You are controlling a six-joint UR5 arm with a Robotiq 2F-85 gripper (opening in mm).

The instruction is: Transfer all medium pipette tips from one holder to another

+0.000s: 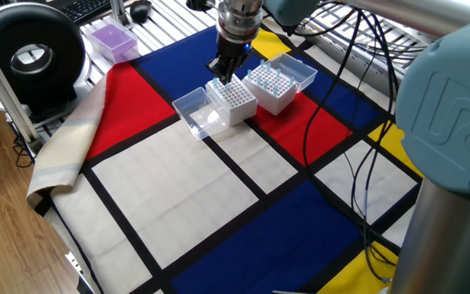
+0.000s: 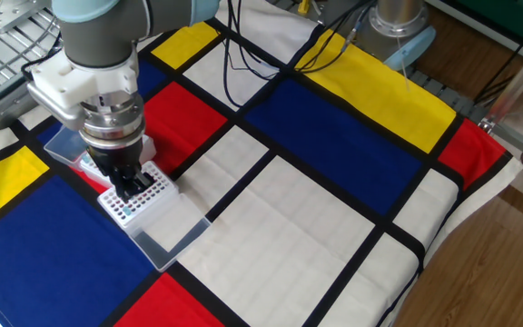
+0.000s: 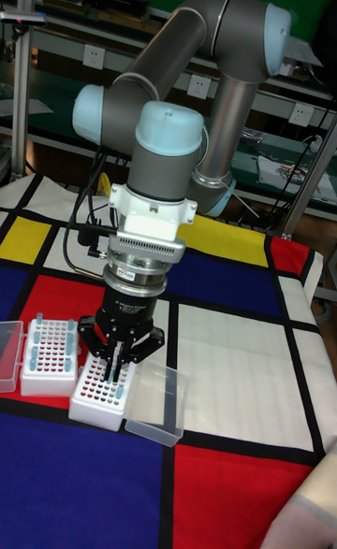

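Matt cloth; clear plastic lid.

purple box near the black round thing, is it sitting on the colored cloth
No, the purple box sits on the slatted metal surface beyond the cloth's edge, apart from the racks.

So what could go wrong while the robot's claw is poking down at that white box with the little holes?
The gripper hangs close over the white rack, fingers nearly together. If it is off a hole, a tip might jam or tilt. The rack seems to sit loose on the cloth, so a push could slide it. The other rack with blue tips stands close and could get bumped.
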